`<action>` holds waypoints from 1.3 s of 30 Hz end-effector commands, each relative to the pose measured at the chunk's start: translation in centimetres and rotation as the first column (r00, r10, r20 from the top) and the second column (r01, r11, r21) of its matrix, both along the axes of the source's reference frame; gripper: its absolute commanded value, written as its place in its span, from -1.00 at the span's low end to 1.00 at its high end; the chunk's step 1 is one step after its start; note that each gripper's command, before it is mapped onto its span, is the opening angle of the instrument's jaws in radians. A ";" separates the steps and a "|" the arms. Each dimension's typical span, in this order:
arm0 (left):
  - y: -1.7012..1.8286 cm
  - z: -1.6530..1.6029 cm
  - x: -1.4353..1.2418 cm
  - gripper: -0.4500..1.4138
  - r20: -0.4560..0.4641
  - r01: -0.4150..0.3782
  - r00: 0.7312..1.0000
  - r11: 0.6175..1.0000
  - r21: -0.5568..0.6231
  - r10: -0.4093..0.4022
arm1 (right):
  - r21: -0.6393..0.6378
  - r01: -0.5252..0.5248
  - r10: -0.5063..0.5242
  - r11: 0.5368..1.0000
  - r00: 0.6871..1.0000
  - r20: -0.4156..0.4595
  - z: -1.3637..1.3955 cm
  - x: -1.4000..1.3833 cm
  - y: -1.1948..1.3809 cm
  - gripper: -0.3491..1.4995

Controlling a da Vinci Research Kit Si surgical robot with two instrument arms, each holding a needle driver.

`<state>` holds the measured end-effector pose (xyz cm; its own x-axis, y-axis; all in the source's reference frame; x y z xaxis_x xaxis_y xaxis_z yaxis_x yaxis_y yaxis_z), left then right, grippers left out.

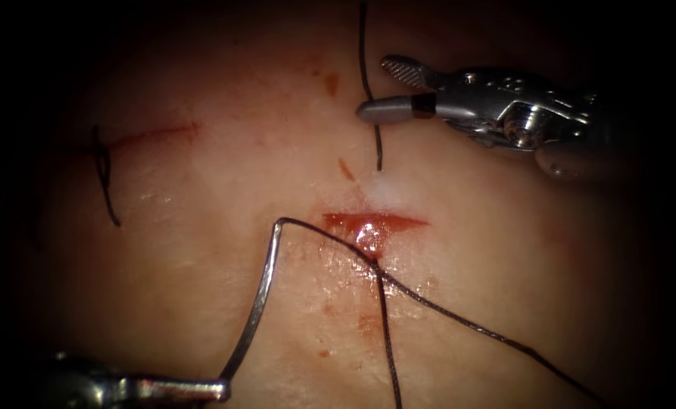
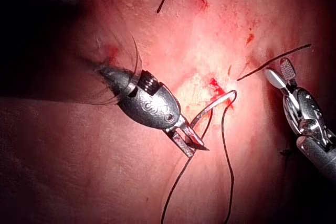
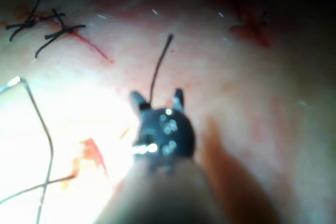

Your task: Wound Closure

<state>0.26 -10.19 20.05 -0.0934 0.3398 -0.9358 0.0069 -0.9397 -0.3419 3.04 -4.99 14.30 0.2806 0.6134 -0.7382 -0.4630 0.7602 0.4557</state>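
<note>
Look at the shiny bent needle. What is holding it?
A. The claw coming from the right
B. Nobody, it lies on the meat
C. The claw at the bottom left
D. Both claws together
C: the left arm's silver metal claw is shut on one end of the thin curved steel needle, while the right arm's silver metal claw is open, holding nothing, beside a dark thread end.

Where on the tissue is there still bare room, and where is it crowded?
Bare tissue lies between the stitched cut at left and the open cut. Crowded: below the open cut, where thread crosses and the left claw grips the needle; above it, the open right claw straddles a thread end.
</note>
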 end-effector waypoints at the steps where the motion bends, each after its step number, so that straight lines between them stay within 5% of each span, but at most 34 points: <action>1: -0.05 0.05 -0.12 -1.00 0.004 -0.002 1.000 1.000 0.006 0.002 | -0.022 0.009 -0.008 1.000 1.000 0.012 -0.15 -0.19 0.15 0.80; 6: 0.18 0.09 -0.77 -1.00 0.023 -0.001 1.000 1.000 0.015 0.001 | -0.109 -0.016 0.029 0.994 0.992 0.119 -0.82 -1.34 0.58 0.95; 7: 0.18 0.09 -0.77 -1.00 0.023 -0.001 1.000 1.000 0.015 0.001 | -0.109 -0.016 0.029 0.994 0.992 0.119 -0.82 -1.34 0.58 0.95; 11: 0.49 0.42 -1.39 -1.00 0.028 0.011 1.000 1.000 0.011 -0.011 | -0.114 -0.065 0.082 0.991 0.985 0.149 -1.09 -2.14 0.51 0.87; 17: 1.05 0.99 -2.20 -1.00 0.045 0.005 0.999 1.000 0.003 -0.005 | -0.125 -0.101 0.122 0.987 0.977 0.175 -1.11 -2.38 0.47 0.82; 25: 1.54 1.60 -2.57 -1.00 0.042 0.012 0.999 0.999 0.033 -0.014 | -0.111 -0.077 0.092 0.991 0.987 0.135 -1.06 -2.18 0.41 0.82; 31: 1.55 1.73 -2.29 -0.03 -0.001 0.039 0.999 0.985 0.166 -0.040 | -0.109 -0.072 0.086 0.991 0.988 0.126 -1.02 -2.08 0.37 0.82; 32: 1.58 1.73 -2.20 0.53 -0.033 0.065 0.998 0.970 0.235 -0.059 | -0.110 -0.073 0.087 0.991 0.988 0.127 -1.02 -2.06 0.37 0.82; 33: 1.59 1.73 -2.17 0.68 -0.058 0.088 0.995 0.963 0.256 -0.076 | -0.110 -0.074 0.088 0.991 0.988 0.127 -1.02 -2.06 0.37 0.82; 36: 1.68 1.72 -2.04 0.95 -0.143 0.130 0.985 0.956 0.263 -0.095 | -0.111 -0.075 0.089 0.991 0.988 0.128 -1.01 -2.04 0.35 0.84; 39: 1.74 1.67 -1.88 0.96 -0.154 0.146 0.982 0.950 0.276 -0.106 | -0.111 -0.075 0.089 0.991 0.988 0.128 -1.01 -2.04 0.34 0.84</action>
